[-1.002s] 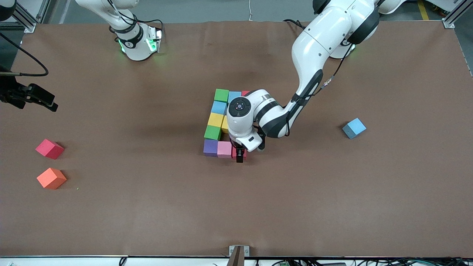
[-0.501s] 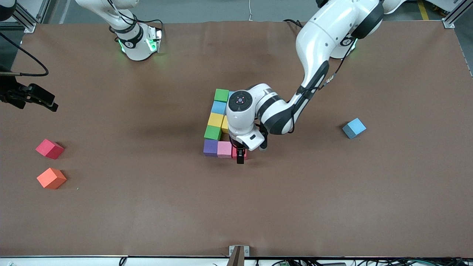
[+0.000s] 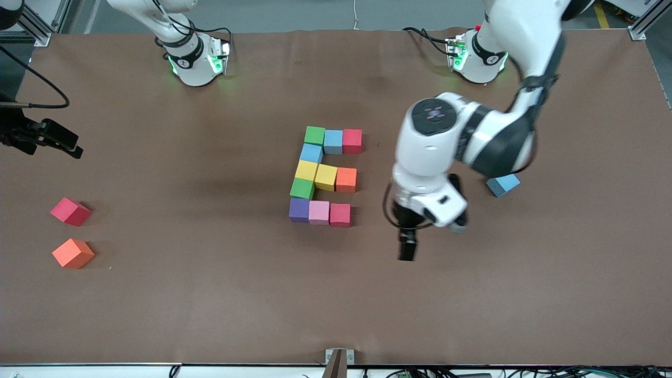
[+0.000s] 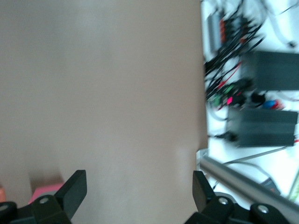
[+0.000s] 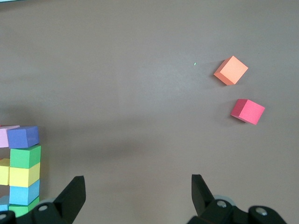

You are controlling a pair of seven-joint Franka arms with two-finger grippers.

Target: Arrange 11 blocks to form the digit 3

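Eleven blocks form the digit 3 [image 3: 323,176] in mid-table: three bars of three cubes, joined by single cubes on the side toward the right arm's end. Its nearest bar is purple [image 3: 299,209], pink [image 3: 319,212] and red [image 3: 340,214]. My left gripper [image 3: 408,244] hangs open and empty over bare table beside the figure, toward the left arm's end. In the left wrist view the gripper [image 4: 138,189] has only cloth between its fingers. My right gripper [image 5: 138,191] is open and empty, waiting at the right arm's end [image 3: 58,140].
Three loose blocks lie apart: a red one [image 3: 70,211] and an orange one [image 3: 73,253] toward the right arm's end, and a blue one [image 3: 503,182] toward the left arm's end, partly under the left arm. Cables and black boxes [image 4: 261,116] sit past the table edge.
The left gripper has risen off the red block at the end of the nearest bar and swung toward the left arm's end. The block stays in the figure. The right arm has not moved.
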